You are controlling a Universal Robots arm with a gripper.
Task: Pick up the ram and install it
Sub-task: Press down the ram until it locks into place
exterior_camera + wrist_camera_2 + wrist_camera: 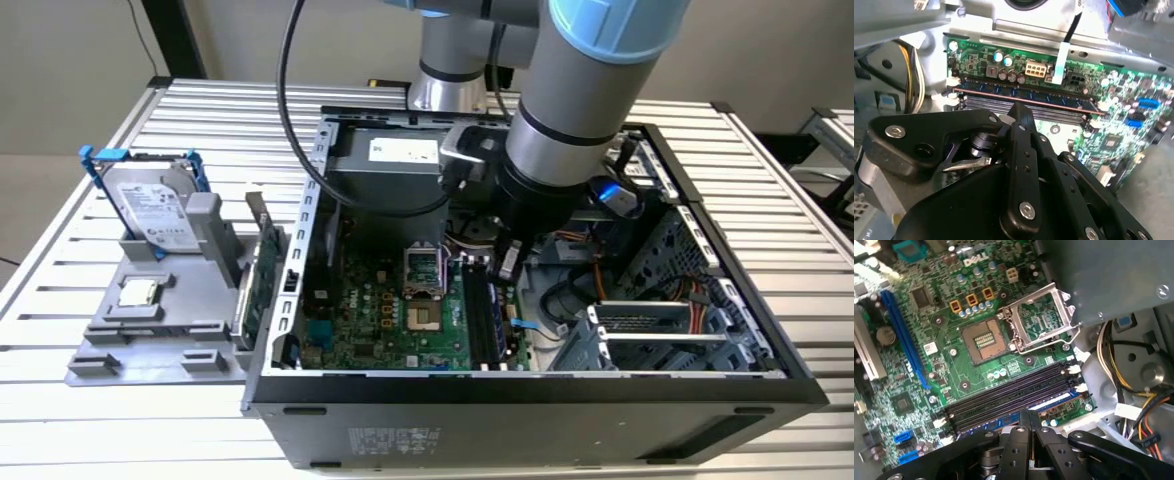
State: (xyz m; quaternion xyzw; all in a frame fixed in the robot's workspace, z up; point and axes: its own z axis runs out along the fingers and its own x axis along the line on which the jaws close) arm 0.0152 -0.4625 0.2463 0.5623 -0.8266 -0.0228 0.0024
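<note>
Second wrist view: gripper [1019, 112] pressed closed, nothing between jaws, tips just above the ram [1024, 96]. Ram seated upright in its motherboard [1119, 100] slot, beside empty black slots [1009, 395]. Install apparently done, judging by seating.

My exterior view looks steeply down from above the front of the open computer case [534, 385] on the slatted surface [120, 420], taking in the arm [587, 110] at 12 o'clock. My 2 wrist views sit close over the motherboard [914, 385], facing past the end effector [1028, 416] from opposite sides; both share the memory slots [1024, 107].
</note>
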